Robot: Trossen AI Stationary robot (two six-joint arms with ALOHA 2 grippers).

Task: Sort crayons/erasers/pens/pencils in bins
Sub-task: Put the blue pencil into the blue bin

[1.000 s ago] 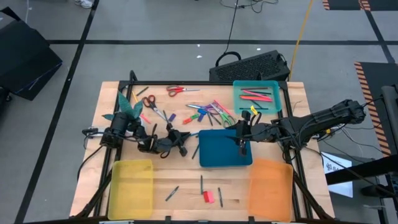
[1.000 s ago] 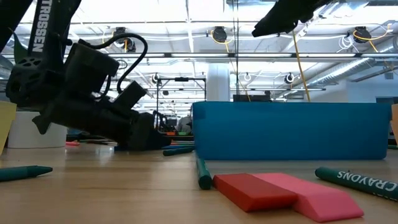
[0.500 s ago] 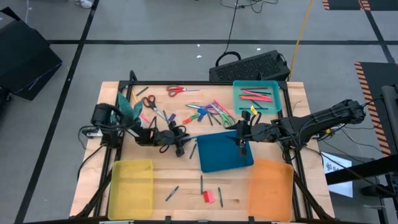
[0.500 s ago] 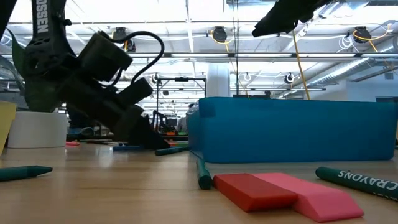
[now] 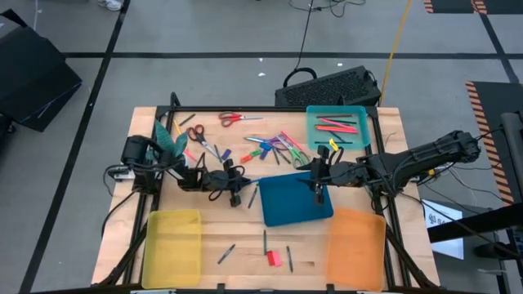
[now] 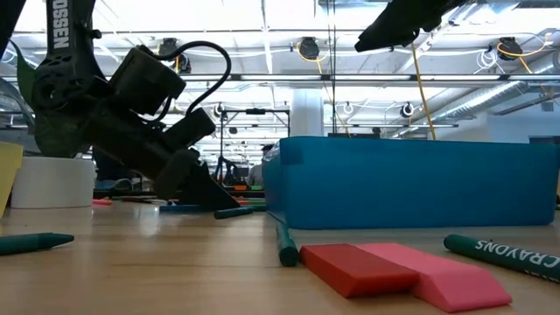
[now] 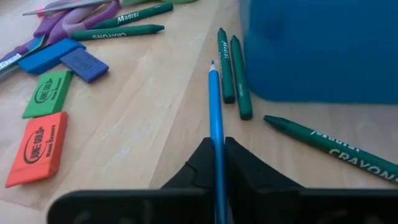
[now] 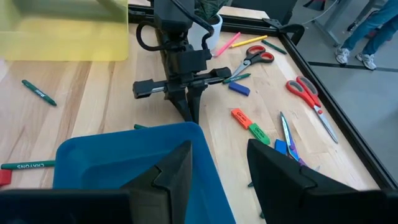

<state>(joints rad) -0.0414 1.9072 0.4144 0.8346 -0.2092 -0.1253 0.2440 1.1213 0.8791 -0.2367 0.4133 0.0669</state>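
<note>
- Left wrist view: the left gripper [image 7: 217,163] has its jaws pinched tight on a blue pencil [image 7: 215,106], which runs out ahead of the fingertips with its point low over the wood.
- Ahead of that point and to one side sit two green crayons [image 7: 232,74] lying side by side, then the wall of the dark blue bin [image 7: 323,50]. A third green crayon [image 7: 326,148] lies beside the jaws, just off that wall.
- On the other side of the jaws: the erasers, red [image 7: 36,148] and green [image 7: 47,93] nearest, two blue ones [image 7: 62,60] beyond. All lie flat and apart from the pencil.
- Risk, as we judge it: the grip sits back from the pencil's point, so any drag of the point on the table could pivot it in the jaws or pull it free. A low sweep toward the bin would rake the two crayons or strike the bin wall.
- Open room: bare wood between the erasers and the crayons; lifting first looks the safest exit.
- High view: the right gripper [image 5: 319,189] hangs over the bin's right part; its jaws stand apart with nothing between them. We expect crowding if both arms work that bin together.
</note>
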